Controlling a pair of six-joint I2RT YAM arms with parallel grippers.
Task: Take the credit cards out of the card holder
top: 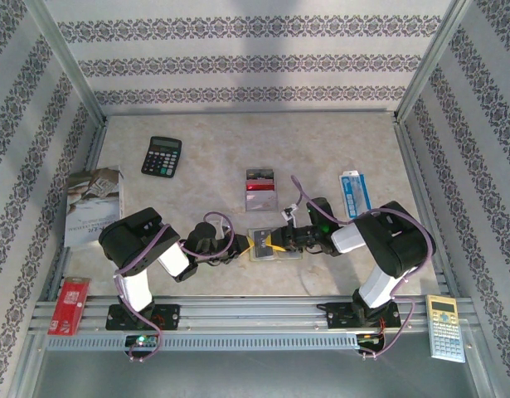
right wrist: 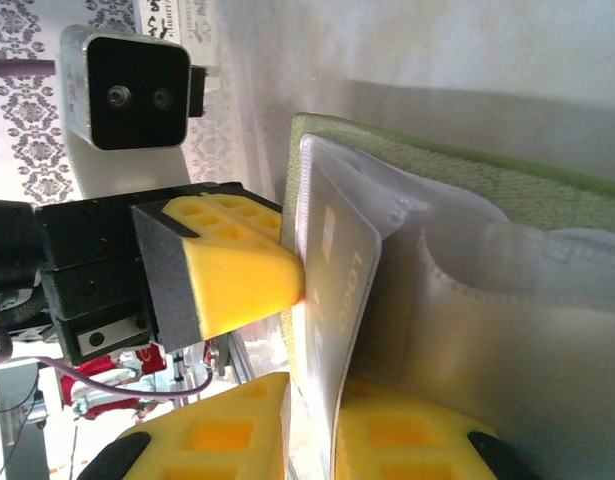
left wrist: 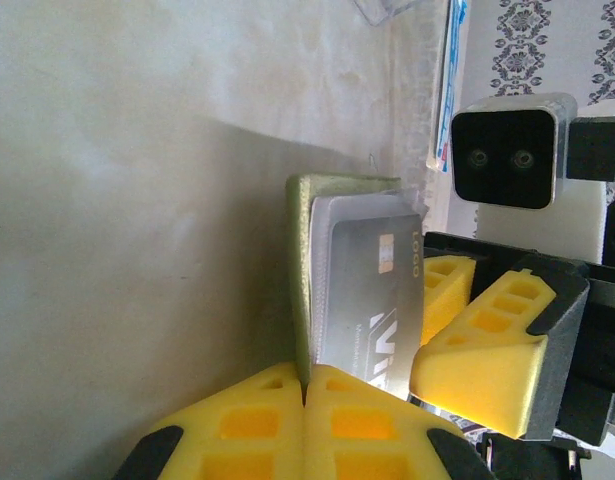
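Observation:
The olive-green card holder (top: pixel 279 255) lies open near the table's front edge, between my two grippers. My left gripper (top: pixel 248 243) (left wrist: pixel 307 372) is shut on its green edge (left wrist: pixel 300 270). A dark grey credit card (left wrist: pixel 372 300) marked LOGO sticks out of the pale clear pocket (right wrist: pixel 507 300). My right gripper (top: pixel 281 242) (right wrist: pixel 317 385) is part open around that card (right wrist: pixel 337 270), with one finger on each side. Behind the holder, cards (top: pixel 260 189), red and pinkish-white, lie in a clear box on the table.
A black calculator (top: pixel 161 155) sits at the back left and a blue-and-white packet (top: pixel 354 193) at the right. A booklet (top: pixel 93 207) lies at the left edge. A red packet (top: pixel 69 305) and a pale calculator (top: pixel 446 327) rest on the front rail.

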